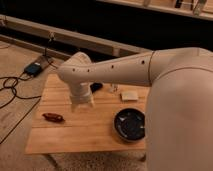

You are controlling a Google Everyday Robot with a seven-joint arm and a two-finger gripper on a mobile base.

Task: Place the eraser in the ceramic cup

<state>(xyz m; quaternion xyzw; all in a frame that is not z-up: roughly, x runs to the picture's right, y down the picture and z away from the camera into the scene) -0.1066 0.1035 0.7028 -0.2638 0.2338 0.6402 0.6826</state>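
Note:
My arm reaches in from the right over the wooden table (100, 135). Its end bends down, and the gripper (82, 104) hangs well above the table's left-middle. A small black lump, the eraser (96, 86), lies on the table just right of and behind the wrist, close to it. I cannot make out the ceramic cup; the arm's end may hide it.
A wide dark round bowl (130, 125) sits at the front right. A pale flat rectangle (129, 95) lies behind it, with a small pale object (113, 89) to its left. An elongated red-brown item (52, 117) lies at the front left. Cables (12, 85) run over the floor on the left.

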